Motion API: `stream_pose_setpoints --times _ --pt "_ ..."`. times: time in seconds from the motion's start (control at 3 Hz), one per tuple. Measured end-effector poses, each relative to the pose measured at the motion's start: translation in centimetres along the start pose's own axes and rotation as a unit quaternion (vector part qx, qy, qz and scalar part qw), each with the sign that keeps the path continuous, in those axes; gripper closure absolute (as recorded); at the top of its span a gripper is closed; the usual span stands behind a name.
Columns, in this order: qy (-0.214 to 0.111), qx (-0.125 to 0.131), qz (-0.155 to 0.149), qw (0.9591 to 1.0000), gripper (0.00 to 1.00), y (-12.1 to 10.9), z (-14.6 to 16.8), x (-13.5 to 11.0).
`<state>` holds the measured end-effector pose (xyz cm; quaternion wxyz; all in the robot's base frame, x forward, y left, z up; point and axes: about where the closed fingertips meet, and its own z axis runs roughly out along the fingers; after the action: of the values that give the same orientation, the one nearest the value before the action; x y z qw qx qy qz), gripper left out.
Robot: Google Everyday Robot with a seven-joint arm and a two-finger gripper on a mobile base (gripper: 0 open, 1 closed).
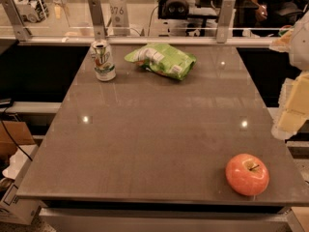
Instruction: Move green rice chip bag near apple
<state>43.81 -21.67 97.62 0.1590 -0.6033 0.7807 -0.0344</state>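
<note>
In the camera view, the green rice chip bag (163, 59) lies crumpled at the far side of the grey tabletop (145, 129), roughly mid-width. The apple (247, 174) sits at the near right corner, close to the front edge. The two are well apart, so the task looks unstarted. The step in hand is the approach to the bag.

The pincer (294, 103) shows only as a pale, blocky shape at the right edge of the view, beyond the tabletop's side and between the bag's row and the apple's. It holds nothing that can be seen, and it is fully open.

The next move likely calls for a reach across to the far side, a grip on the bag's loose, crinkled foil, and a carry diagonally toward the near right.

A green-and-white soda can (103, 60) stands upright left of the bag, near but apart from it, and off the likely path. The main risk seems to be nudging the round apple when the bag is set down.
</note>
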Motion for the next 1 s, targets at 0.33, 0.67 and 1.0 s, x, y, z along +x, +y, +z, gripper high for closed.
stream_pose_setpoints --times 0.33,0.67,1.0 --pt "0.000 0.001 0.000 1.0000 0.00 0.0 0.0 0.0" --pt "-0.008 0.002 0.003 1.0000 0.00 -1.7 0.7 -0.8" --pt "-0.020 0.004 0.007 0.9998 0.00 -4.9 2.4 -2.0"
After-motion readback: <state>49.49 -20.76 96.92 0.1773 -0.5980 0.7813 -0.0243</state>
